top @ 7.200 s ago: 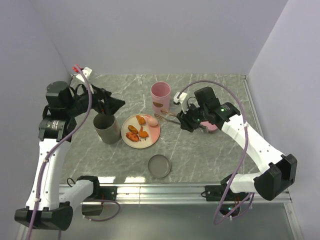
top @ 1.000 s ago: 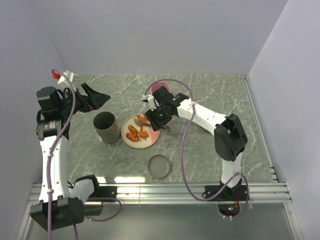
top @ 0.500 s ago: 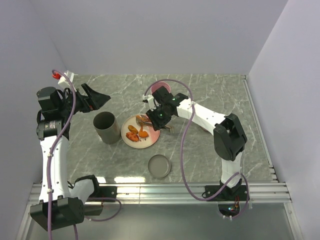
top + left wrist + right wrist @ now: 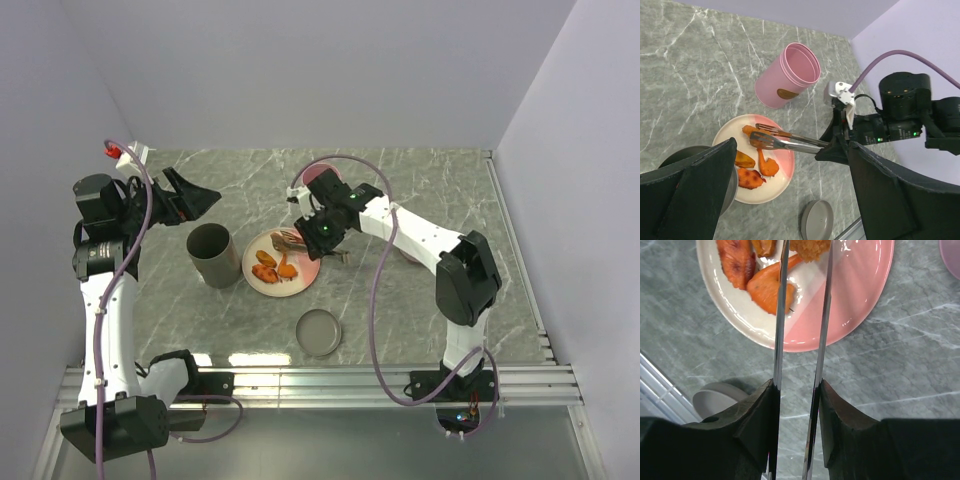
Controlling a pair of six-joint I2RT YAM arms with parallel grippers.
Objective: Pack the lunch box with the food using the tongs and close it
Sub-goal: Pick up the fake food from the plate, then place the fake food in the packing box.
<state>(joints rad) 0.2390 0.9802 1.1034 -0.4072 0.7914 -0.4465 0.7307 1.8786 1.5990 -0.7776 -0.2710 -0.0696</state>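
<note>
My right gripper (image 4: 322,232) is shut on the handle end of the silver tongs (image 4: 786,143), one finger (image 4: 759,410) pressing on each arm. The tong tips reach over the pink-and-white plate (image 4: 300,283). An orange-brown chunk of food (image 4: 810,247) sits between the tong arms at the top edge of the right wrist view. More orange food (image 4: 749,176) lies on the plate. The grey cylindrical lunch box (image 4: 213,255) stands left of the plate, and its round lid (image 4: 319,332) lies flat in front. My left gripper (image 4: 195,198) hangs open above and behind the lunch box, holding nothing.
A pink cup (image 4: 790,75) stands upright behind the plate, close to my right arm. The metal rail (image 4: 320,385) runs along the table's near edge. Walls close in the table at the back and on both sides.
The right gripper has squeezed the tong arms closer together over the plate. The right forearm swung well to the left. The left arm has moved a little sideways.
</note>
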